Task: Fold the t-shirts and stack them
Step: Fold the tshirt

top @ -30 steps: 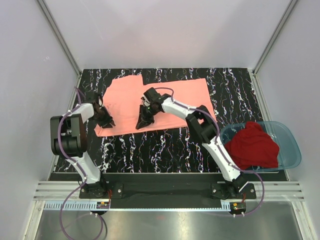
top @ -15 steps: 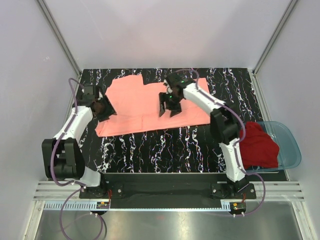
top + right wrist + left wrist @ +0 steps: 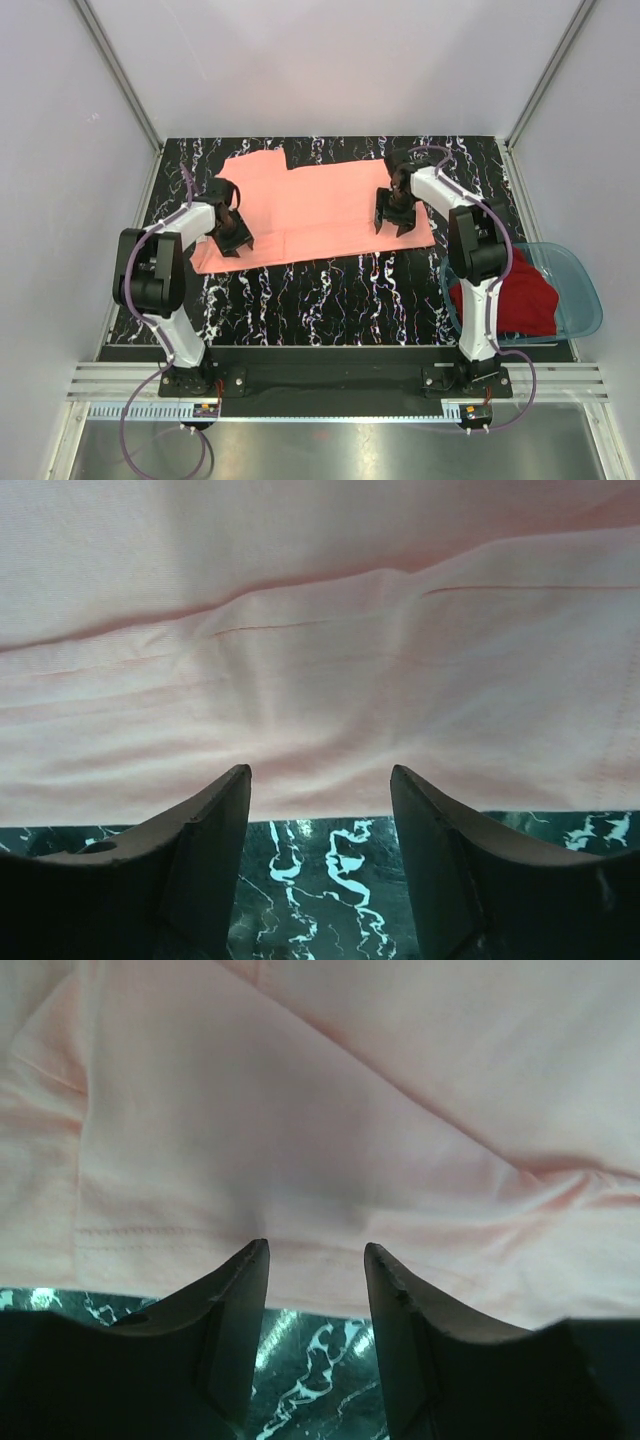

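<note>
The salmon-pink t-shirt (image 3: 310,205) is laid flat on the black marbled table (image 3: 330,290). It is spread across the far half of the table, with a long hemmed edge facing the arm bases. The left gripper (image 3: 238,240) is positioned over the near left corner of this shirt. The right gripper (image 3: 392,222) is positioned over its near right edge. Both are pointed down at the cloth.

In the left wrist view, the two fingers (image 3: 235,1300) are set apart at a moderate width, and nothing is held between them. The stitched near edge of the shirt lies just beyond the fingertips, and bare table surface is seen in the gap. In the right wrist view, the fingers (image 3: 210,830) are set wider apart, likewise with nothing gripped. The near edge of the shirt runs just past the tips, and marbled surface is visible between them. Whether the tips touch the cloth cannot be told.

The dark red t-shirt (image 3: 520,295) is bunched inside the translucent blue basin (image 3: 585,290) at the right edge of the table. It lies well apart from both grippers and is partly hidden by the right arm.
</note>
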`<state>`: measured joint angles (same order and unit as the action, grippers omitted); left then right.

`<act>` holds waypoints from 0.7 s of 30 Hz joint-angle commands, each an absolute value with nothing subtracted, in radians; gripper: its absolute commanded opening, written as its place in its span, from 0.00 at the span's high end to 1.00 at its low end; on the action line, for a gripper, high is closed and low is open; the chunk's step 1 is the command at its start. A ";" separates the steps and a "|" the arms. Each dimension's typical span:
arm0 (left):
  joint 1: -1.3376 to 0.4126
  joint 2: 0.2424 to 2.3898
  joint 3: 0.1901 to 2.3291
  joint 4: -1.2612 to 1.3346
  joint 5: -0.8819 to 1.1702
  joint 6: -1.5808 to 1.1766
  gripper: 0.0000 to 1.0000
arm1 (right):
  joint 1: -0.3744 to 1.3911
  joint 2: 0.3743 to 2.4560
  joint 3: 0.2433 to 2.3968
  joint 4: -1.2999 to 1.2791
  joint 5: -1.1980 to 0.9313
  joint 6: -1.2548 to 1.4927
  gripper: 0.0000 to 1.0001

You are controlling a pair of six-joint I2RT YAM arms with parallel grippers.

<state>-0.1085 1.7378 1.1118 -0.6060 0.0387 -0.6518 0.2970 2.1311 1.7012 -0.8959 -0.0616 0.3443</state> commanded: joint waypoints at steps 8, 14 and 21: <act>-0.038 1.766 1.020 -0.617 -0.006 -0.681 0.55 | 0.321 2.114 1.459 -0.792 0.064 0.457 0.36; -0.038 1.646 0.959 -0.647 0.028 -0.658 0.55 | 0.362 1.974 1.258 -0.787 0.038 0.517 0.35; -0.037 1.520 1.101 -0.728 0.029 -0.545 0.37 | 0.356 1.916 1.512 -0.883 0.100 0.465 0.28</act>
